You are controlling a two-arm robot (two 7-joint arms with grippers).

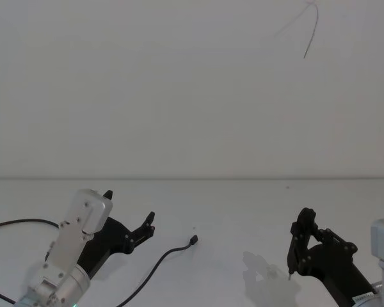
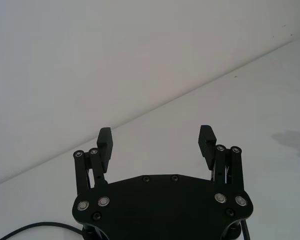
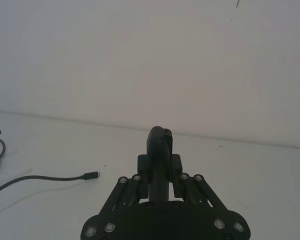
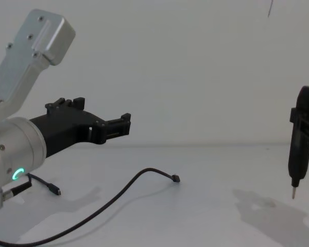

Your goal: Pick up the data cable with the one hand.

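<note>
I read this as the approach step: the cable has not been gripped yet. My left hand (image 1: pixel 129 206), the chunky matte-black one on the thick silver arm, hangs above the white worktop (image 1: pixel 243 211) at about 8 o'clock in the head view. Its two ribbed fingers (image 2: pixel 207 139) are spread wide, with nothing between them. The long, thin black data cable (image 3: pixel 50 177) lies loose on the worktop. Its small black rectangular plug (image 1: pixel 194 240) sits near the middle, at roughly 4 o'clock from the left hand and apart from it. From the plug the cord arcs back and runs off toward 7 o'clock, passing just beside the left arm. The right hand (image 1: pixel 299 249), the black one holding a slender black tool with a pale tip, is parked at about 3 o'clock from the plug and well apart from it. Its fingers are closed around the tool and hold nothing of the task. For the next move I judge the left hand must swing toward 4 o'clock and drop until its fingers straddle the cord just behind the plug. The cord is far thinner than the fingers, so I would come down almost to the surface and centre it carefully before closing.
</note>
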